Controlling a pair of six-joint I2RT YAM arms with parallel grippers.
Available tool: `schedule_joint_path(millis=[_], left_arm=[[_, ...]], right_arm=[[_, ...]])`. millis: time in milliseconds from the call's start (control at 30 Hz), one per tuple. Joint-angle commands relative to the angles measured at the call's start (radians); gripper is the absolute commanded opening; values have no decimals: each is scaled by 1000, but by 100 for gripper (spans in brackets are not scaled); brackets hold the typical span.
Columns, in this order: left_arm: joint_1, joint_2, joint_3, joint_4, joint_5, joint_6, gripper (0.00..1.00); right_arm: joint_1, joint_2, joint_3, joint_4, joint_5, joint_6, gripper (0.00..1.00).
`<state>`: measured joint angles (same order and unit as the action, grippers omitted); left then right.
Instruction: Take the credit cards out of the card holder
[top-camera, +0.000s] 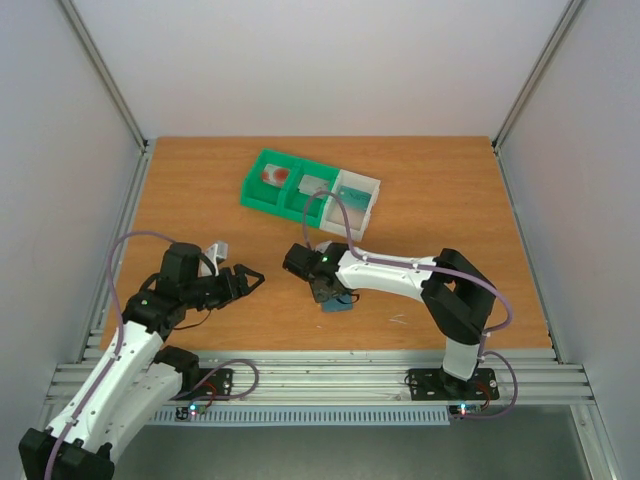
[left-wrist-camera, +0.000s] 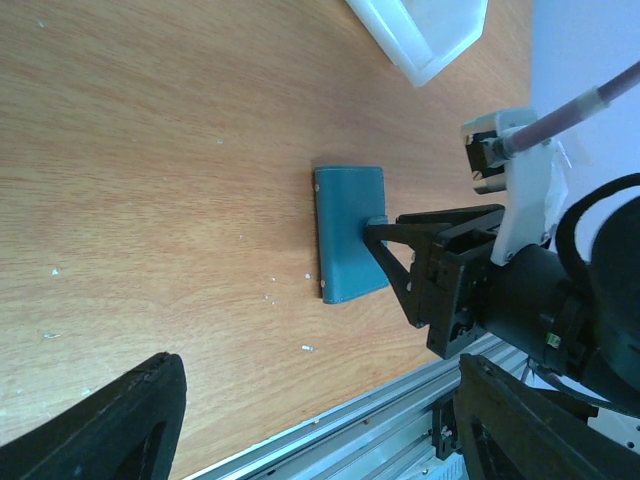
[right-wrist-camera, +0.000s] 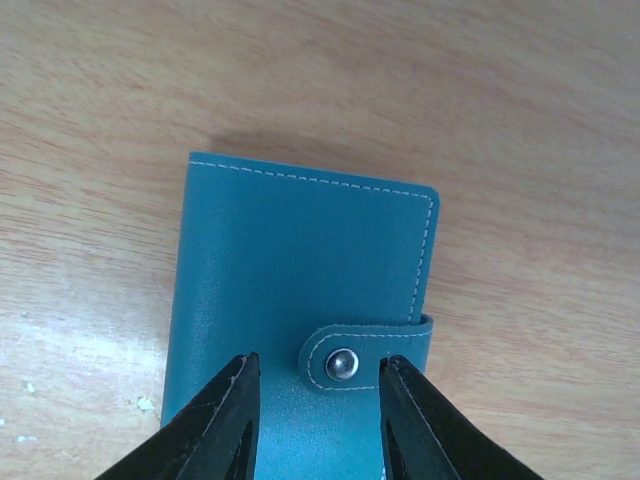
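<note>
Pointing down at closed card holder (right-wrist-camera: 300, 260), right end effector (right-wrist-camera: 318, 365) slightly parted, left end effector (top-camera: 243, 279) spread wide

A green-and-white plastic bin tray (top-camera: 262, 195) sits toward the far edge of the wooden bench (top-camera: 470, 230), about midway along it. Each of its three compartments holds one card: a white-pink plastic card (top-camera: 274, 176) on the left, a grey card (top-camera: 314, 185) in the middle, a teal-green card (top-camera: 352, 200) on the right. The closed teal-blue bifold card holder (top-camera: 337, 303) lies flat near the near edge under the right hand (top-camera: 322, 290). The left hand (top-camera: 250, 280) is well apart, toward the left edge.
</note>
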<state>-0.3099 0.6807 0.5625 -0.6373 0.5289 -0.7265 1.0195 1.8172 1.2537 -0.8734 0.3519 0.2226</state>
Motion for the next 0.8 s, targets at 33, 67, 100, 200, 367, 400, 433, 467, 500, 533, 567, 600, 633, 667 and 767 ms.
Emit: schedule_joint_path(millis=[33,67,100,200,367,400,433,467,500,533,567,600,633,667,767], left_arm=[[-3,-5,-14,49,4,-1,74],[-3,-6,-16,48,3,-1,74],[-5,-8,-18,49,1,-1,74],[-3,-6,-22,54,2,-6,74],[-4,-8,-14,44,-1,-6,74],[-4,-9,-11,41,-2,-4,74],[-4,-10,-12,42,-4,-2,74],[-4,-12,-12,41,-5,-2,74],[-4,-13,-13,41,-6,-3,74],[-4,-13,-12,40,-6,-4,74],[-4,-12,-11,38,-5,-4,74],[-6,-13,-11,36,-6,-4,74],[-4,-14,-11,36,-5,-4,73],[-4,-16,-8,33,-2,-4,73],[-5,-34,-2,20,-7,-7,72]], right_arm=[[-15,43,-20,4,13,-3,37],[-19,49,-28,10,8,-3,37],[-23,58,-33,14,6,-2,38],[-31,88,-41,17,15,7,40],[-36,109,-65,30,22,20,31],[-37,107,-72,37,22,21,28],[-38,105,-78,41,20,21,25],[-39,104,-83,45,19,22,22],[-41,103,-88,51,17,23,19],[-45,102,-92,56,17,23,17],[-47,104,-97,62,16,23,15],[-52,103,-102,68,14,23,13],[-54,103,-106,72,13,24,11],[-56,100,-112,77,13,23,10],[-56,85,-127,92,23,27,4]])
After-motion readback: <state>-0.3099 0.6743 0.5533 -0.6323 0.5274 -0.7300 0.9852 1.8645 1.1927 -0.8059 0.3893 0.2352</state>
